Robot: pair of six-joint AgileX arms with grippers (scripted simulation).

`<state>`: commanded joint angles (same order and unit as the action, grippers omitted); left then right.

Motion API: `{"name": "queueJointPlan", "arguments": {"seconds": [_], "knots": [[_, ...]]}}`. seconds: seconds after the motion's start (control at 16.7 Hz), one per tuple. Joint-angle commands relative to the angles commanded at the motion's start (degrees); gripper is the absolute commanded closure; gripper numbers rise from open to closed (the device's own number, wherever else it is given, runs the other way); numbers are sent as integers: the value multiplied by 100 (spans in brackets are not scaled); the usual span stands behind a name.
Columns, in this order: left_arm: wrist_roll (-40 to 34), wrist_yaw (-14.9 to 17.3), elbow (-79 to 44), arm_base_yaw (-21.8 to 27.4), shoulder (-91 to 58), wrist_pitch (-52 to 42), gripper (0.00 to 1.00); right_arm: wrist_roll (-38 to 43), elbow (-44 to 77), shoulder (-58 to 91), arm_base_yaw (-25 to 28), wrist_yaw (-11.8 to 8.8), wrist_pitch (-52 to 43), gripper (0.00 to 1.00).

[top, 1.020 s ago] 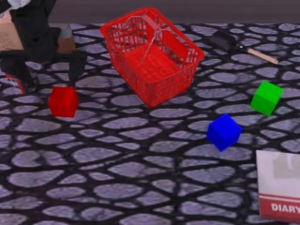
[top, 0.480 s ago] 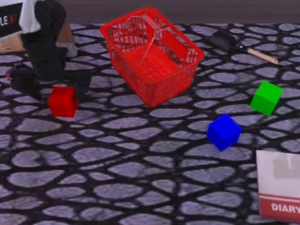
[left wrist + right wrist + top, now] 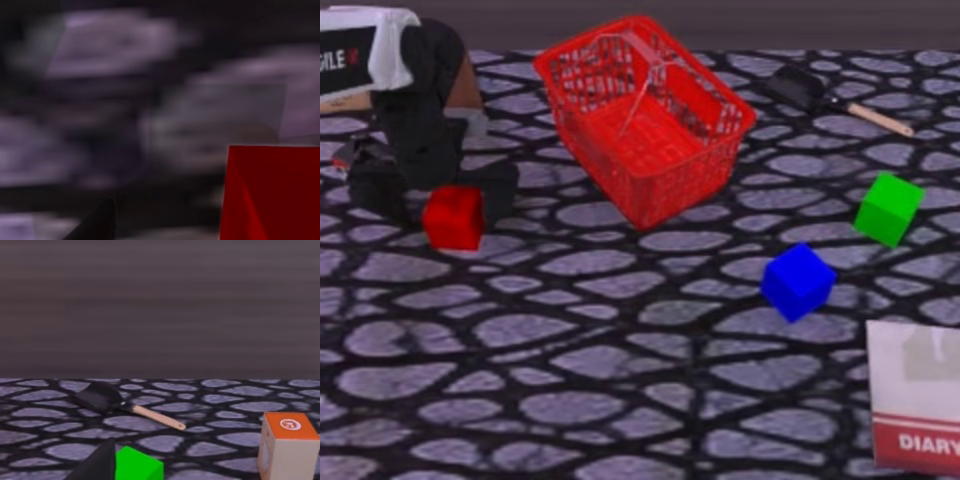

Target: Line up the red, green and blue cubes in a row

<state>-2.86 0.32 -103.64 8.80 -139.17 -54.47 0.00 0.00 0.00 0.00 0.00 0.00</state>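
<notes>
The red cube (image 3: 453,217) sits at the table's left. My left gripper (image 3: 440,203) is low over it and open, one dark finger on each side of the cube. The left wrist view shows the red cube (image 3: 272,192) close up beside one dark finger (image 3: 97,225). The blue cube (image 3: 798,281) lies right of centre, and the green cube (image 3: 888,208) is farther right and a little behind it. My right arm is out of the top view; its wrist view shows the green cube (image 3: 137,466) close by.
A large red mesh basket (image 3: 720,100) lies tilted at the back centre. A black brush with a wooden handle (image 3: 825,97) is at the back right. A white and red diary (image 3: 918,395) lies at the front right. An orange-topped box (image 3: 289,445) stands near the right arm.
My left gripper has come down and forward from behind the red cube, so its fingers now flank the cube. None of the cubes has moved.
</notes>
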Motion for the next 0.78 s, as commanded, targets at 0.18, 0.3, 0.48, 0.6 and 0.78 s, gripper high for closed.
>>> {"name": "queueJointPlan", "arguments": {"seconds": [0.18,0.3,0.48,0.6,0.78], "knots": [[0,0,0,0,0,0,30,0,0,0,0,0,0,0],[0,0,0,0,0,0,45,0,0,0,0,0,0,0],[0,0,0,0,0,0,68,0,0,0,0,0,0,0],[0,0,0,0,0,0,83,0,0,0,0,0,0,0],[0,0,0,0,0,0,100,0,0,0,0,0,0,0]]}}
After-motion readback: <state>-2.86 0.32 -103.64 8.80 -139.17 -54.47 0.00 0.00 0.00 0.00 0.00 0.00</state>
